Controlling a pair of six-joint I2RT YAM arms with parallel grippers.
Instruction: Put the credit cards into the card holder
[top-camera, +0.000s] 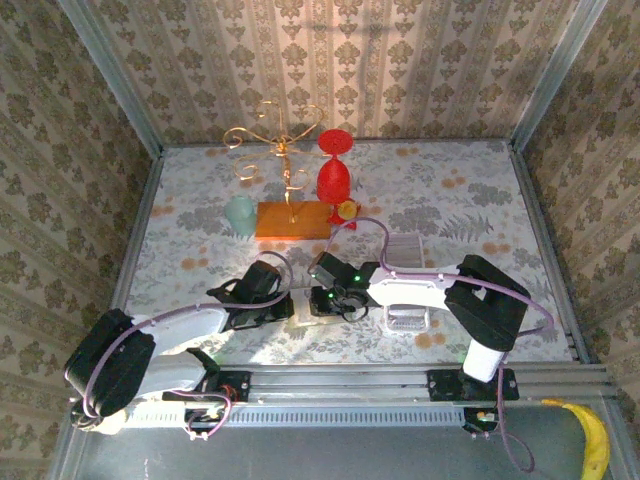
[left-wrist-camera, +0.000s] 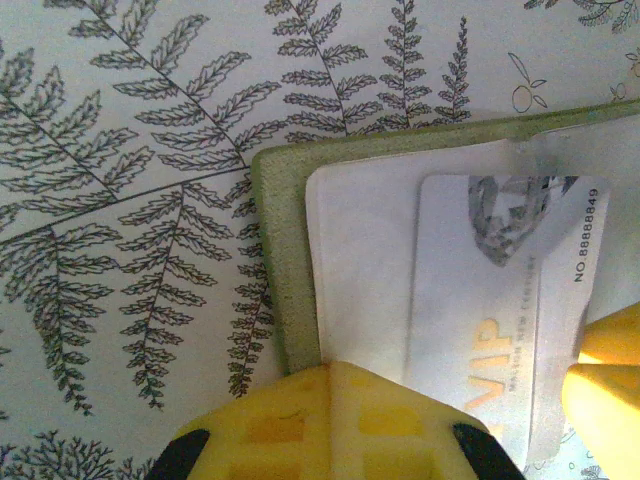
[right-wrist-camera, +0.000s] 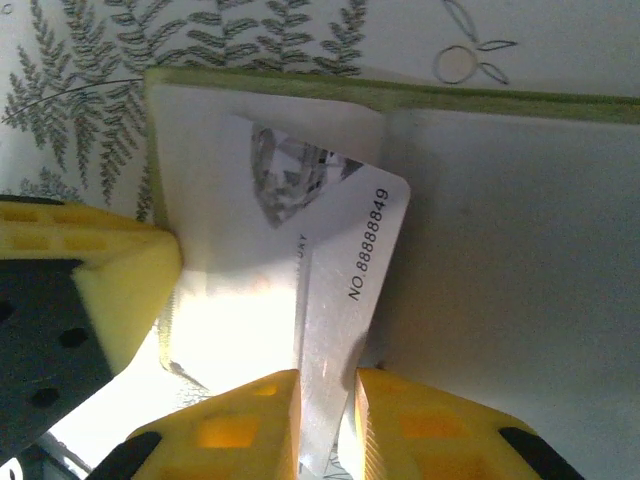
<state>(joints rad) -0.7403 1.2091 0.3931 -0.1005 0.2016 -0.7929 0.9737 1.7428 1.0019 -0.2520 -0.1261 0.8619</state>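
The green card holder (top-camera: 304, 314) lies open on the fern-print cloth between both grippers. A whitish-grey credit card (left-wrist-camera: 480, 300) marked VIP sits partly inside the holder's clear pocket (left-wrist-camera: 360, 260). My left gripper (left-wrist-camera: 332, 368) is shut, its yellow tips pressing on the holder's near edge beside the green rim (left-wrist-camera: 280, 250). In the right wrist view the credit card (right-wrist-camera: 350, 270) runs from the pocket down between the fingers of my right gripper (right-wrist-camera: 327, 420). Those jaws stand narrowly apart, with a gap on the card's right side. The left arm's yellow finger (right-wrist-camera: 100, 290) rests at the holder's left edge.
A clear plastic tray (top-camera: 405, 320) lies right of the holder, running back under my right arm. Farther back stand a teal cup (top-camera: 240, 213), a gold wire stand on an orange block (top-camera: 292, 220) and a red goblet (top-camera: 335, 175). A banana (top-camera: 592, 440) lies off the table's front right.
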